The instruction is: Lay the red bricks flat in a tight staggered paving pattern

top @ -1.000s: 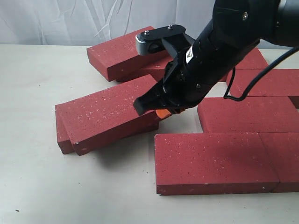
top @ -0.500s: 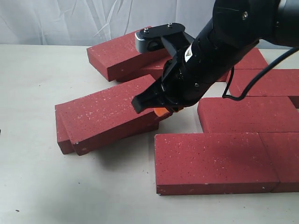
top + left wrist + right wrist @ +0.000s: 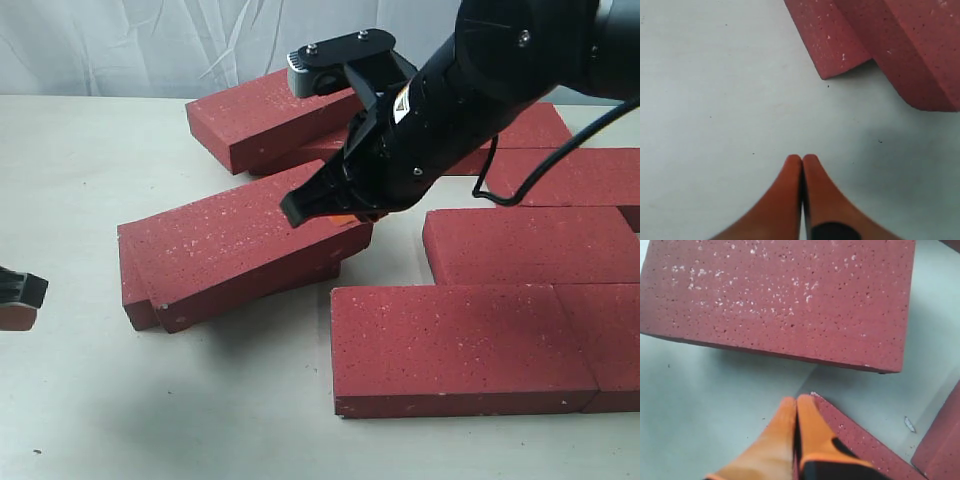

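Both pinched tight on nothing, the right gripper (image 3: 338, 213) is at the tilted brick's (image 3: 225, 250) end and the left gripper (image 3: 802, 159) hangs over the worktop (image 3: 100, 400).

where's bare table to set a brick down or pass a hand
Widest bare table is front left, bordered by the tilted brick, the front laid brick and the left gripper. A second patch lies back left, beside the rear brick. Crowded: the right side, laid bricks close together, and the gap under the right gripper.
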